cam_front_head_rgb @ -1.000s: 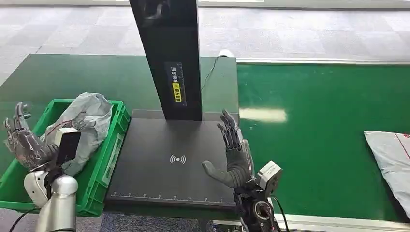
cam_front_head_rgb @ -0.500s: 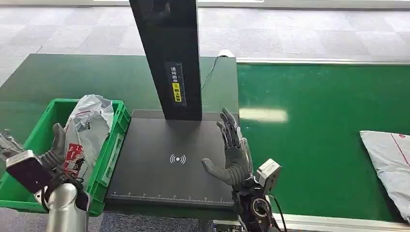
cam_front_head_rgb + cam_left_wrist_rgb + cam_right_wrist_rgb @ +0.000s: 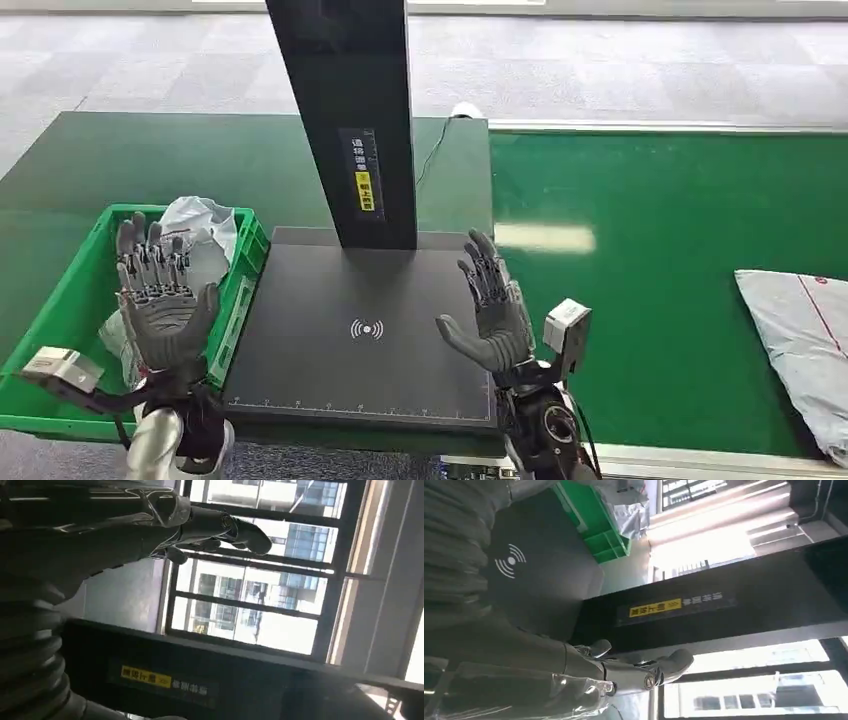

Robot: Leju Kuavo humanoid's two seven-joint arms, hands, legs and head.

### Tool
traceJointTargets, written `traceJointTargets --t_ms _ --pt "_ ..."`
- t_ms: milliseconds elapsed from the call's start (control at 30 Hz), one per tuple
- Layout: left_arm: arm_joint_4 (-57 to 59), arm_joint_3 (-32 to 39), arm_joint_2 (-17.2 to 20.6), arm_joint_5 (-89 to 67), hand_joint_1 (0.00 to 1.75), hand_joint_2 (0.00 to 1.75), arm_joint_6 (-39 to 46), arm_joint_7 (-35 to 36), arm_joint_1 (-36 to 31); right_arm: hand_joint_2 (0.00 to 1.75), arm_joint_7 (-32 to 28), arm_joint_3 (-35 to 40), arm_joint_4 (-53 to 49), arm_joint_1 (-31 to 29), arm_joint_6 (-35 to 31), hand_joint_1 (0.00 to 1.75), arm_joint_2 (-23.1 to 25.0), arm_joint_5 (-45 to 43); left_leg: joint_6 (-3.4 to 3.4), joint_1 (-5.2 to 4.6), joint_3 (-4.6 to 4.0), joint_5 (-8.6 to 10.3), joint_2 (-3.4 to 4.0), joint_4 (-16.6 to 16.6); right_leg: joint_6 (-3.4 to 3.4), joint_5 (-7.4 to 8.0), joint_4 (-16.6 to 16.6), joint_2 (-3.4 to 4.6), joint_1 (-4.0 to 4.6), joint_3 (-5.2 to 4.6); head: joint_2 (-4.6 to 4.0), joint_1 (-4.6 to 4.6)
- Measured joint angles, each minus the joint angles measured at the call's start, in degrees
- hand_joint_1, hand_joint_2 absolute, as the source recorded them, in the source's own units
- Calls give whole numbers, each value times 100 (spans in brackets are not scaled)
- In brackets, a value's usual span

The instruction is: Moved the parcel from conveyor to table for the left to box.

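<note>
Since a moment ago the left robot hand has risen out of the green crate, palm turned toward the camera, fingers spread and holding nothing. The grey bagged parcel it was handling now lies in the far part of the crate, near the corner closest to the black scanner plate.

The right robot hand stands upright over the right edge of that plate, also open with fingers apart and empty. A tall black post rises from the plate's far edge. The crate and plate sit on a dark green table.

To the right runs the green conveyor. Another grey parcel lies on it at the far right edge of the head view, well apart from the right robot hand.

Judging from this, one parcel is boxed and the cycle is starting again. The next step appears to be for the right robot hand to reach across the conveyor, grasp the waiting parcel, and set it on the table for the left robot hand. The soft bag will likely need a broad, gathering grip.
</note>
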Motion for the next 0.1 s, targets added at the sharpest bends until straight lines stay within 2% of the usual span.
traceJointTargets --t_ms 100 --pt "4 -100 -22 -46 0 175 35 26 49 175 66 -35 59 0 55 0 -7 2 0 0 0 1 -2 0 0 0 0 0 0 1 0 2"
